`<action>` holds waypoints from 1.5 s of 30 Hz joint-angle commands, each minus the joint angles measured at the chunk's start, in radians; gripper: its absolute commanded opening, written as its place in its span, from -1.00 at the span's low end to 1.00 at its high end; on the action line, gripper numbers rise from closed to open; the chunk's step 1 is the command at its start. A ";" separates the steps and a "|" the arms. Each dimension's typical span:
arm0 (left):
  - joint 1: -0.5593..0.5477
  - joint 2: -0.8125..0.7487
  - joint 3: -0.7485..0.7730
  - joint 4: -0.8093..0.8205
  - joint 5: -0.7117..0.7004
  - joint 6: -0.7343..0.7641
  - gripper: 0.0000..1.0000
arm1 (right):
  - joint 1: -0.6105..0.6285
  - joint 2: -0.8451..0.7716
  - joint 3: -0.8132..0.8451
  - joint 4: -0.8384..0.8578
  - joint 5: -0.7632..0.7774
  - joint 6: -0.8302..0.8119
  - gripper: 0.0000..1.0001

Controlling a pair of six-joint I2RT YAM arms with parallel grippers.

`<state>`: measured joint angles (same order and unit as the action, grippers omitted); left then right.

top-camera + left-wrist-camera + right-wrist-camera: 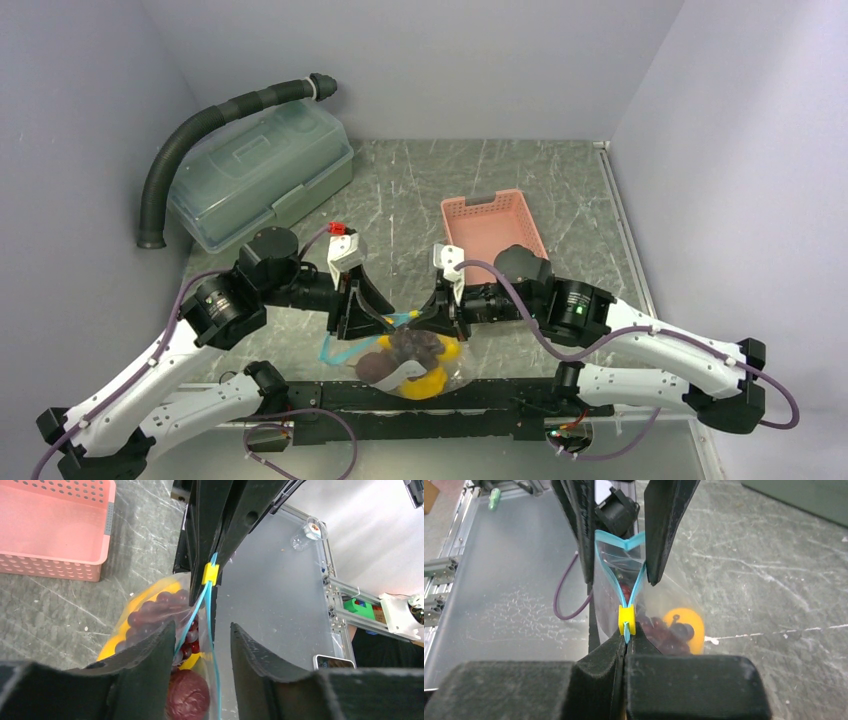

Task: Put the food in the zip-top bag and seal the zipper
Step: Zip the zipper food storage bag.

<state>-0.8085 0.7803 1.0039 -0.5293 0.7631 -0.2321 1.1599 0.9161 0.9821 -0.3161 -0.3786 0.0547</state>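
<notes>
The clear zip-top bag lies at the near table edge between both grippers. It holds the grape bunch, a reddish-purple round fruit, yellow pieces and the orange. The teal zipper carries a yellow slider, also seen in the left wrist view. My right gripper is shut on the zipper strip just behind the slider. Beyond the slider the two strips spread apart. My left gripper is open, its fingers either side of the two strips at the bag's mouth.
The empty pink perforated basket stands behind the right gripper. A green-grey lidded box and a black ribbed hose are at the back left. The black base rail runs right in front of the bag.
</notes>
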 commanded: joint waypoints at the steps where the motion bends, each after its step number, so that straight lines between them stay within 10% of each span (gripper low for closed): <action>1: 0.000 -0.005 0.033 0.066 0.025 -0.019 0.05 | 0.000 0.003 0.082 0.026 -0.038 -0.004 -1.00; 19: -0.001 0.011 0.011 0.193 0.026 -0.029 0.31 | 0.000 0.157 0.267 -0.167 -0.130 0.087 -1.00; 45: -0.001 0.043 0.020 0.152 0.087 -0.008 -0.76 | 0.000 0.176 0.271 -0.149 -0.117 0.130 -1.00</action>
<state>-0.8097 0.8272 1.0035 -0.3790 0.8352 -0.2516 1.1591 1.1072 1.2072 -0.5362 -0.4801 0.1654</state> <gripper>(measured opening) 0.173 0.010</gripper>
